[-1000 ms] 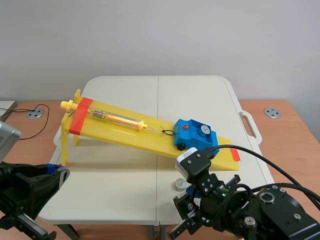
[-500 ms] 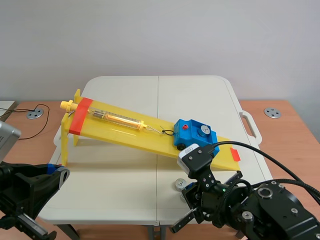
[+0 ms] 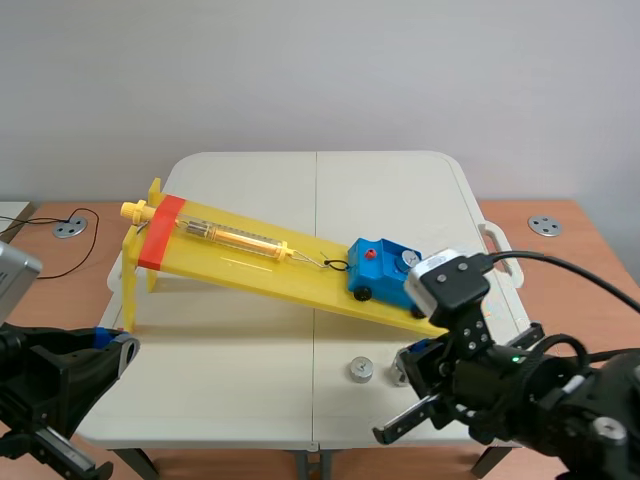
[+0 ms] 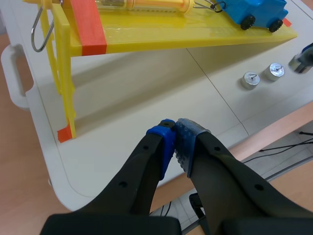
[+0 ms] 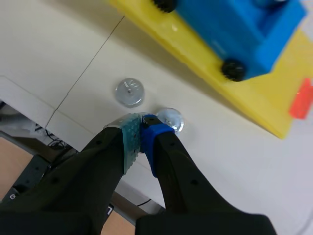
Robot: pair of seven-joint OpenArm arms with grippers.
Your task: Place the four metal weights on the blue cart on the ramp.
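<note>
- The blue cart [image 3: 378,270] sat low on the yellow ramp [image 3: 250,262]. One loaded weight [image 3: 405,258] showed on its top, and no others.
- Two more, the first bench weight [image 5: 129,91] and the second bench weight [image 5: 169,119], lay on the bench [image 3: 250,380] below the ramp.
- The right arm's fingers [image 5: 128,142] were pressed together, empty, just beside the second.
- The left arm's fingers [image 4: 164,142] were closed on nothing, well apart from both.
- At least two placements seemed to be left, and I could not find the fourth weight.

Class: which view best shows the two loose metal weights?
Left wrist view: both weights lie whole and unblocked. Right wrist view: closer, one just ahead of the right gripper. Scene view: the right arm hides part of one.
</note>
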